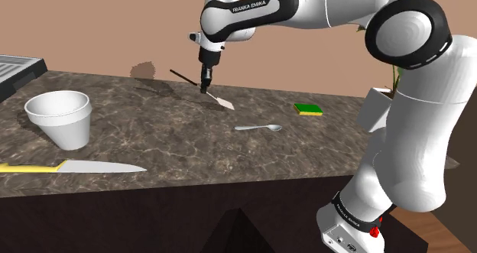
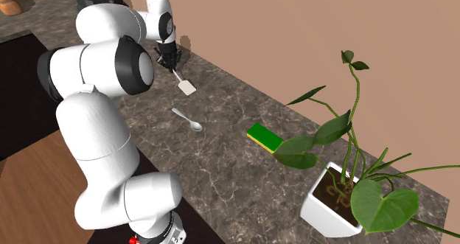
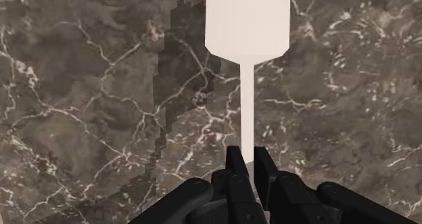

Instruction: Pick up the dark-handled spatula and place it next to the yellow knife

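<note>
1. Gripper: black two-finger claw, pointing down over the counter. The fingers stand narrow and clasp the spatula's thin shaft between them.
2. Spatula: dark handle, pale shaft, pale flat blade. It is held at a tilt. In the shoulder view the handle runs toward 10 o'clock from the claw and the blade toward 4 o'clock, low over the stone. Whether the blade tip touches cannot be told.
3. Knife: yellow handle, pale blade. It lies flat near the counter's front edge, at 8 o'clock of the spatula in the shoulder view, well apart.
4. Cup: white, upright, at 12 o'clock of the knife.
5. Spoon: pale, flat, at 4 o'clock of the blade, near.
6. Sponge: green over yellow, at 3 o'clock of the blade.
7. Potted plant: white pot, green leaves. It stands at 4 o'clock of the sponge in the second exterior view.
8. Counter: dark veined stone.
</note>
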Motion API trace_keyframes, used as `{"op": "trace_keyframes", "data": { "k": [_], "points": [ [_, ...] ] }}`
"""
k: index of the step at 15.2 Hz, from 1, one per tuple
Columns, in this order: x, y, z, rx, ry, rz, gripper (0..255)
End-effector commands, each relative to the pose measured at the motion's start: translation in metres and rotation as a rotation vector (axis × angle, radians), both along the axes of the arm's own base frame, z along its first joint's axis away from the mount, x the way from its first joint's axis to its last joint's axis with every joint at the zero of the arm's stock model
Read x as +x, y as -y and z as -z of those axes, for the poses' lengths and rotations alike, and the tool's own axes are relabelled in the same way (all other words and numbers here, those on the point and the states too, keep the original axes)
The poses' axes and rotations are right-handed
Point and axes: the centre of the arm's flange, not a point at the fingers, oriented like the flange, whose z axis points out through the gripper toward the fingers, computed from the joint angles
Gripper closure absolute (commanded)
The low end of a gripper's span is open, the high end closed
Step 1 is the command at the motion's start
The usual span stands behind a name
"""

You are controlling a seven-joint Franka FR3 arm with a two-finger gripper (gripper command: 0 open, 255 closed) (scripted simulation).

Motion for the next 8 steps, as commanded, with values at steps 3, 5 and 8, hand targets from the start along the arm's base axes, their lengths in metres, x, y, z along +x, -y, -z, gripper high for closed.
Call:
{"op": "trace_keyframes", "data": {
  "k": [3,5,8],
  "points": [
    [0.005,-0.052,0.001,0.0,0.0,0.001,255],
    [0.009,-0.078,0.001,0.0,0.0,0.001,255],
    [0.014,-0.117,0.001,0.0,0.0,0.001,255]
  ]
}}
